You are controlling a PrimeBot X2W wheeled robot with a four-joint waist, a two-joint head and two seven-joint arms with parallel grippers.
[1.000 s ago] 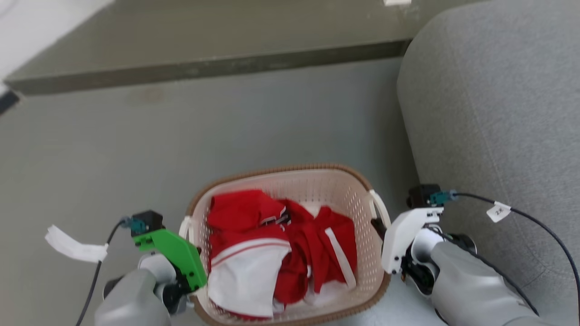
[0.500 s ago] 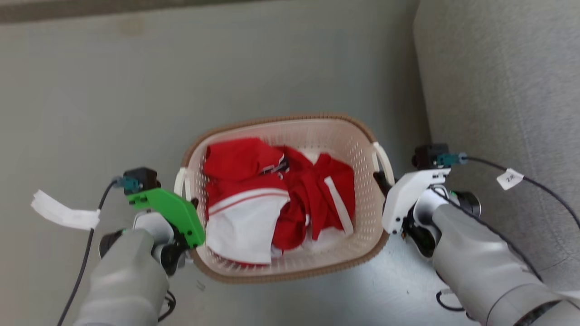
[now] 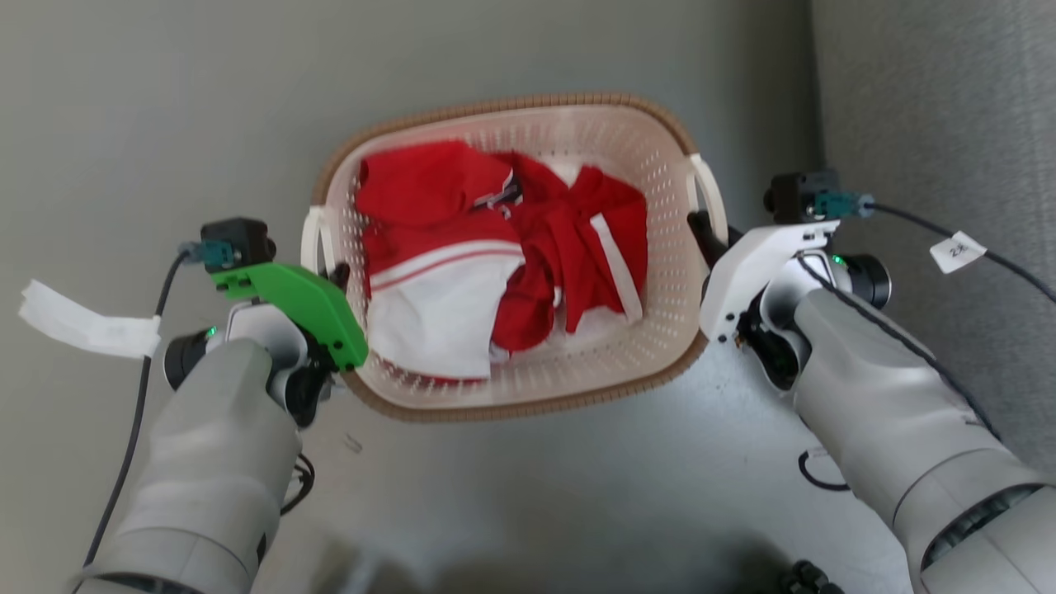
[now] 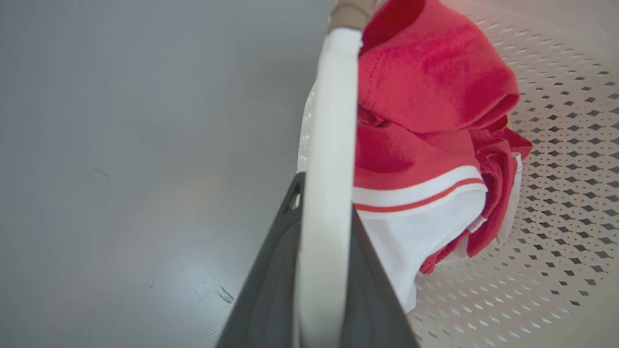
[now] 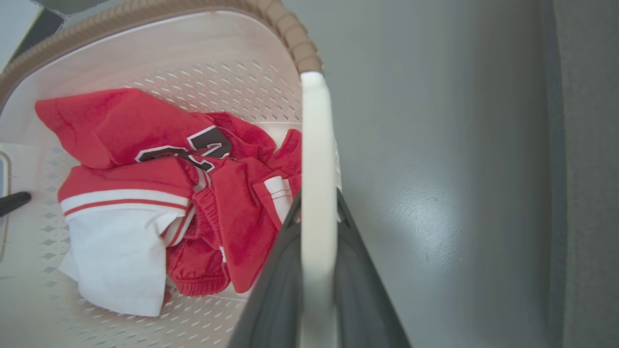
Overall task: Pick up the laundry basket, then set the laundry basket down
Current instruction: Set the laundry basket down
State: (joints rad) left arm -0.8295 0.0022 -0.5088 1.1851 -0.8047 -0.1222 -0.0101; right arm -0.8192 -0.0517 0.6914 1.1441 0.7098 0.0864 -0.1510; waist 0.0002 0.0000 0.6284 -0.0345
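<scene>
- The red jersey (image 5: 145, 130) in the laundry basket (image 3: 495, 106) bears black-and-white printed characters, but they are folded over and I cannot read them.
- The paper tag (image 3: 957, 250) on my right cable (image 3: 1006, 268) carries a small dark mark that looks like "2R".
- My left pincer (image 4: 324, 203) is closed down on the basket's white left handle (image 4: 331, 96), with one dark finger pressed to each side of it.
- My right pincer (image 5: 316, 203) clamps the white right handle (image 5: 316, 145) in the same way.
- The basket sits between my two forearms over the grey floor (image 3: 165, 99). I cannot tell whether it rests there or hangs clear.
- A white garment (image 3: 437, 318) with a red stripe lies against the jersey.
- A grey sofa (image 3: 949, 99) stands just beyond my right wrist, near the basket's right side.
- A white tape flag (image 3: 82, 326) hangs from my left cable.
</scene>
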